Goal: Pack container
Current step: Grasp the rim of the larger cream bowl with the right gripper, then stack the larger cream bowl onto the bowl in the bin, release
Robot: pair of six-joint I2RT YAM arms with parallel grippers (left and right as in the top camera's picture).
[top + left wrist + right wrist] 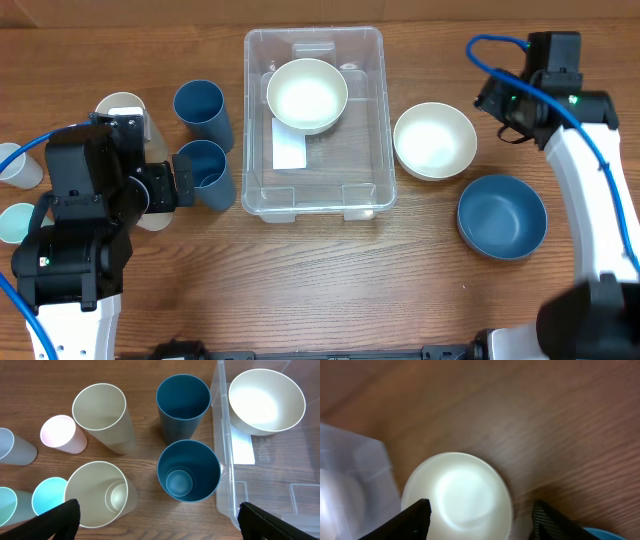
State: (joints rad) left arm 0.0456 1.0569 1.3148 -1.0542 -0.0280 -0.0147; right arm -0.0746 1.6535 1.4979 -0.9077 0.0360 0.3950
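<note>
I count one bowl [307, 95] in the container [345, 165]. Both claws gape empty; cups [189, 470] ahead of left claw [159, 506], second bowl [457, 492] under right claw [480, 507] unpacked.

Blurred cream bowl [457, 495] on wooden table [535, 415], clear container [347, 475] corner at left, right gripper [481, 519] spread wide over the bowl.

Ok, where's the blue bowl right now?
In the overhead view the blue bowl sits on the robot's right, right of the container and just nearer the robot than the cream bowl outside it.
</note>
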